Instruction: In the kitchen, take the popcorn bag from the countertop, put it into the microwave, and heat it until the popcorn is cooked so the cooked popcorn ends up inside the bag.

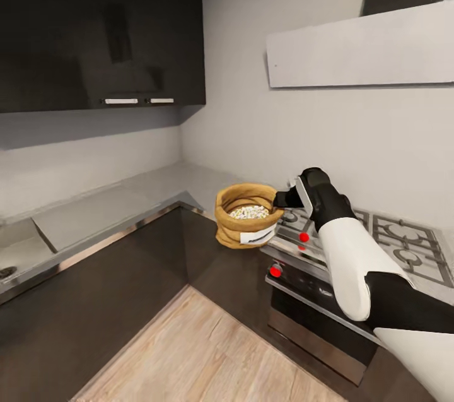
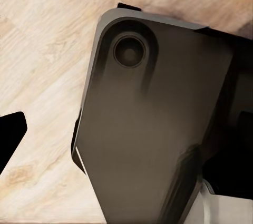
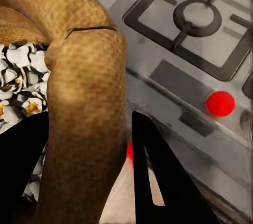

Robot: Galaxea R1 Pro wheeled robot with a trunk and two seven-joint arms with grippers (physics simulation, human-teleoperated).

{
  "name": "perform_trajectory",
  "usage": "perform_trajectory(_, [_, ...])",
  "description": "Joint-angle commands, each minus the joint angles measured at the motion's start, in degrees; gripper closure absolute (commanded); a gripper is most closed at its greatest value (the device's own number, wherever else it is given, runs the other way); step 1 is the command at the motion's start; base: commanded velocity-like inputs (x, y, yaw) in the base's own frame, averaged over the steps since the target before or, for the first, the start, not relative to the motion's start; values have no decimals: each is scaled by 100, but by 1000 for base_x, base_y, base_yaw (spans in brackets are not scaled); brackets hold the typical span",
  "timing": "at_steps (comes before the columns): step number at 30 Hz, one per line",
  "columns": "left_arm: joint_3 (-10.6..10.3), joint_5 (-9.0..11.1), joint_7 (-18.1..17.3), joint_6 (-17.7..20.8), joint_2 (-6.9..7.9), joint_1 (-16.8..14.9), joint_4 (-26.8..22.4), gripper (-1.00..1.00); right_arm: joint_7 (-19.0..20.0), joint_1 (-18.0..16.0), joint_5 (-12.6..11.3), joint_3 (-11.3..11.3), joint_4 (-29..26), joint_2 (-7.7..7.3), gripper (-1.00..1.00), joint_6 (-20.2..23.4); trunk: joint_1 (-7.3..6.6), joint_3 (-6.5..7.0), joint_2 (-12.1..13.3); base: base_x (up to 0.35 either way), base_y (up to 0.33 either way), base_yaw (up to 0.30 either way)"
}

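Note:
The popcorn bag (image 1: 247, 225), orange-brown with a rolled rim and a white label, hangs at the front edge of the grey countertop (image 1: 126, 200), right beside the stove. My right gripper (image 1: 285, 199) is shut on its rim. In the right wrist view one black finger is inside the bag (image 3: 84, 76) and the other outside, pinching the rolled rim at the gripper (image 3: 87, 118). Whitish popcorn (image 1: 249, 211) with yellow specks fills the bag (image 3: 18, 76). My left gripper (image 2: 126, 139) points down at the wooden floor, fingers (image 2: 10, 134) spread wide and empty. The microwave is out of view.
A gas stove (image 1: 391, 238) with red knobs (image 1: 275, 271) and an oven front (image 1: 315, 313) stands right of the bag. Dark wall cabinets (image 1: 94, 29) hang over the corner counter, a pale hood (image 1: 359, 52) over the stove. A sink (image 1: 12, 257) lies at far left. A dark robot part (image 2: 158, 129) is below my left gripper.

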Motion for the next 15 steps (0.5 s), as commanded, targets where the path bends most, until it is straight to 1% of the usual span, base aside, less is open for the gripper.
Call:
perform_trajectory(1, [42,3,-1,-5,-2,2,-8,-100,33,-5,51,-37,-6,10,100,19,-2,-7,-6,-348,0,0])
perform_trajectory(15, [42,5,-1,-5,1,2,-8,-100,52,-5,66,-19,-6,18,100,19,-2,-7,-6,-348,0,0])
